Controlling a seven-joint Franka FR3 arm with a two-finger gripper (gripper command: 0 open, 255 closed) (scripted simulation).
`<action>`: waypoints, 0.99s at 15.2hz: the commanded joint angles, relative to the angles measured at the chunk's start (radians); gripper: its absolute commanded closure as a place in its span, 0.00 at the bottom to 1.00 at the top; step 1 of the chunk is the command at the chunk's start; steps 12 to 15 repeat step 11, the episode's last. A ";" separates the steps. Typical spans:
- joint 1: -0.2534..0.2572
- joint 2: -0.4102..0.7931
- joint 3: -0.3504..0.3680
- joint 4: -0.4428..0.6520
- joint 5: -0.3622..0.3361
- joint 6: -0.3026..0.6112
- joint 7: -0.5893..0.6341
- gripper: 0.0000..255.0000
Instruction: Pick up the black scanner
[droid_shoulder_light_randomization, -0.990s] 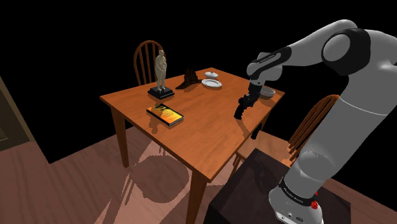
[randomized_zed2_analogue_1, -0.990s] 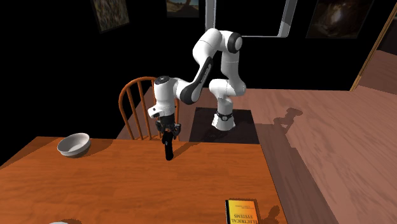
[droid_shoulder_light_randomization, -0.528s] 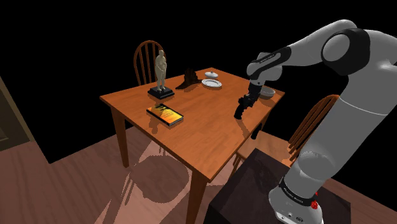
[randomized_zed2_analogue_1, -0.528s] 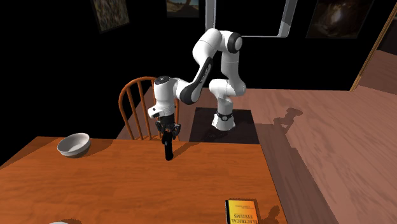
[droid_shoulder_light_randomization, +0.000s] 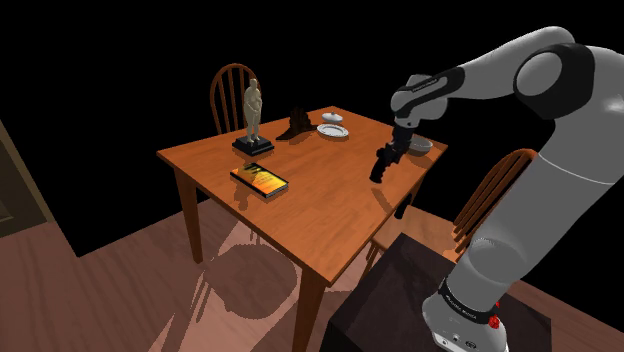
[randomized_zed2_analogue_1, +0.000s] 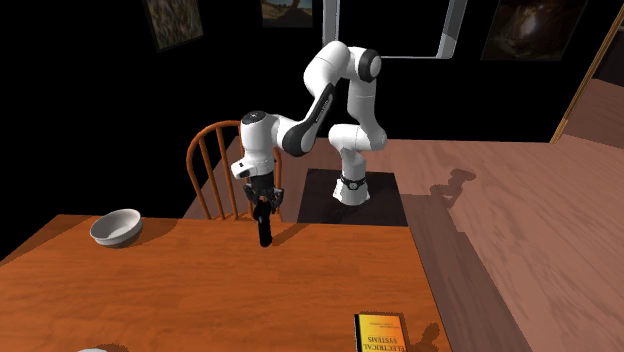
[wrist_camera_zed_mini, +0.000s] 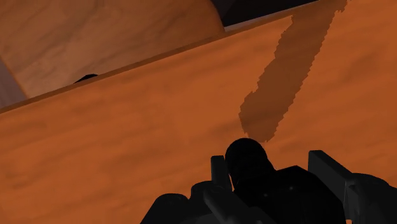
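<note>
— Where is the scanner (droid_shoulder_light_randomization: 379, 167) now?

— Between the jaws. The gripper (droid_shoulder_light_randomization: 389, 150) is clamped on its upper part, so the long body hangs below the fingers (wrist_camera_zed_mini: 219, 167), a little tilted.

— Why do we hold it so high?

— We think the top was the easiest part to reach from above. The weight also hangs under the grip and does not twist it.

— Is it off the table (droid_shoulder_light_randomization: 300, 215)?

— It seems so. In the second exterior view the lower tip is just above the wood. In the wrist view its shadow (wrist_camera_zed_mini: 286, 76) lies on the table beyond the jaws. We judge the lift as small, not complete.

— Is anything in the way?

— No. The bowl (randomized_zed2_analogue_1: 116, 226) and the book (randomized_zed2_analogue_1: 381, 332) are well apart from the jaws, so we can go straight up.
</note>
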 joint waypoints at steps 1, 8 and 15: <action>0.000 -0.015 0.002 0.014 -0.008 -0.027 0.006 1.00; 0.001 -0.055 0.009 0.072 -0.028 -0.121 0.022 1.00; 0.001 -0.061 0.010 0.083 -0.030 -0.137 0.024 1.00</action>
